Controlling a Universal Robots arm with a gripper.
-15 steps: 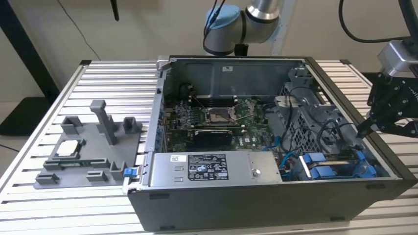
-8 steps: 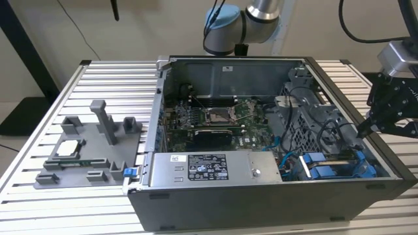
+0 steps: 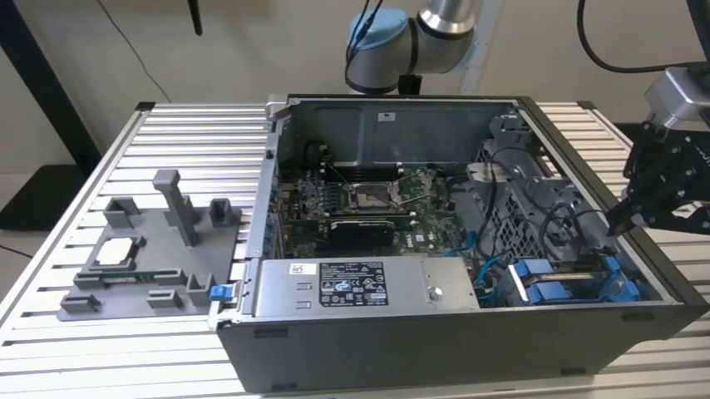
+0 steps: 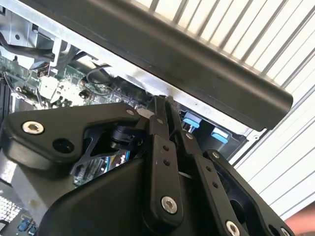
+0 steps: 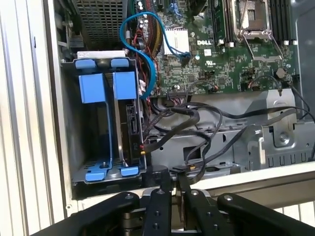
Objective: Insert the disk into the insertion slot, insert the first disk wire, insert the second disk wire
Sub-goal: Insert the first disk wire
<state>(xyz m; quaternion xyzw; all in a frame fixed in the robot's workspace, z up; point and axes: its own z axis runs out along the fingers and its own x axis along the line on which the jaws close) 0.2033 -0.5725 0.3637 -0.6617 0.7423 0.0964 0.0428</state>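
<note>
The gripper [image 3: 621,223], its jaws drawn together on a black cable's end, hangs over the case [image 3: 377,349] rim at 3 o'clock in the exterior view. Just inside that rim, toward 4 o'clock, the disk [image 5: 132,125] stands on edge in the slot [image 5: 74,147], with blue tabs [image 5: 92,88] at its end. A blue cable [image 5: 147,64] loops beside the slot. Black cables [image 5: 197,118] run between the slot and the gripper.

Bright even light, perhaps overhead, soft shadows inside computer case [image 3: 388,125], glare on slatted table [image 4: 275,29]
</note>
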